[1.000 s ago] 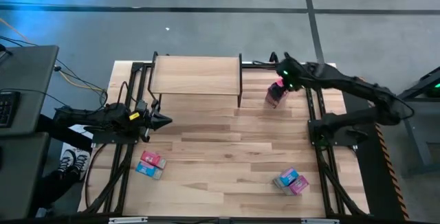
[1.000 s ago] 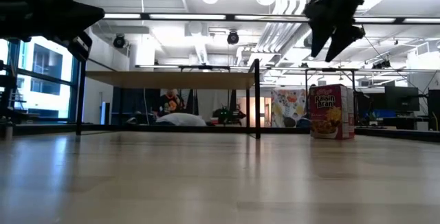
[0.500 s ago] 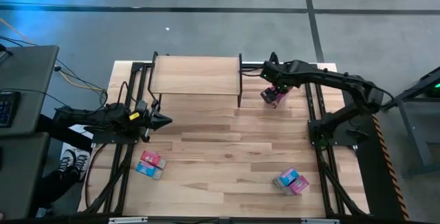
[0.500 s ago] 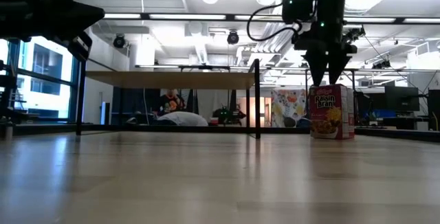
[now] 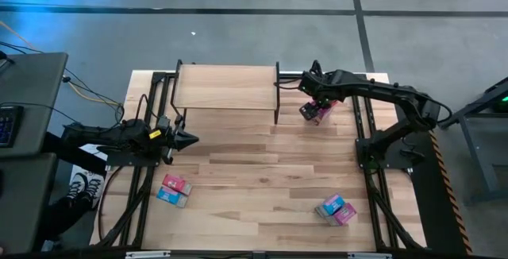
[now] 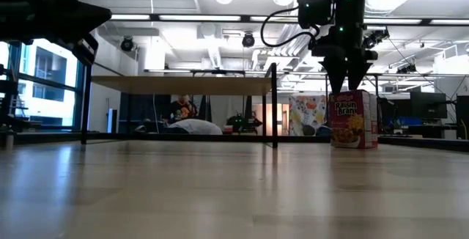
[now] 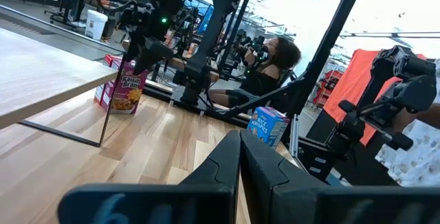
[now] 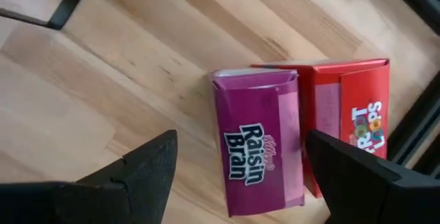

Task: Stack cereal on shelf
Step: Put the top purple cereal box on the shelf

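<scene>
The right gripper is down over the Raisin Bran box now, having lowered straight down since a second ago, when it hung higher over the same spot. Since the half-second mark it has barely shifted. Its fingers stand spread wide, 1 on each side of the purple box top, touching nothing. A red Froot Loops box stands pressed against the Raisin Bran box, both upright on the tabletop just beside the shelf, at its right end. The box itself has not moved across the frames.

From table height, the gripper's tips hover just above the box, with the shelf board to the left, bare on top.

The left gripper waits where it was, near the table's left edge, fingers pressed together. 2 boxes lie front left, and 2 more front right, all unmoved.
</scene>
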Robot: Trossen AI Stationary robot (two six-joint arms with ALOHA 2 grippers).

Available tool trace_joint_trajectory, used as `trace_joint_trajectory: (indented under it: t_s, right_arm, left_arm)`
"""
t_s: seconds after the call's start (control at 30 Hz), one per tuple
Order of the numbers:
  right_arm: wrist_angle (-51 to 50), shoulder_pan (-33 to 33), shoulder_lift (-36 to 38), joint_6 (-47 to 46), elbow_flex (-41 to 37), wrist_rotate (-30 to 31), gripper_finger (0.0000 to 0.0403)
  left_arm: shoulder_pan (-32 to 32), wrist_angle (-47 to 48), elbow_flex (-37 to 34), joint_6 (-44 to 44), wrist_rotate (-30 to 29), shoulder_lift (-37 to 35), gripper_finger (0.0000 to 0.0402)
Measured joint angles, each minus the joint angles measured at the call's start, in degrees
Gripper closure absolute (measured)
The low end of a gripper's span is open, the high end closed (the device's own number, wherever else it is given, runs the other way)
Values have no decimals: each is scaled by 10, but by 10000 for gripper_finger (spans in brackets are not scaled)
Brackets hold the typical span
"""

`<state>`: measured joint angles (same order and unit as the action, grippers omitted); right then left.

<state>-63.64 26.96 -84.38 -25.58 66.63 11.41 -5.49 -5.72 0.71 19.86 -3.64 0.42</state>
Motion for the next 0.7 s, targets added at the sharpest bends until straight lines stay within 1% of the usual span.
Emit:
trace_joint_trajectory:
  t_s: [0.13,0.7]
  right_arm:
    - [-1,0,0,1,0,25,107]
    - [-5,-4,0,0,0,15,107]
  left_arm:
    - [0,0,0,0,0,0,398]
    - [0,0,0,0,0,0,398]
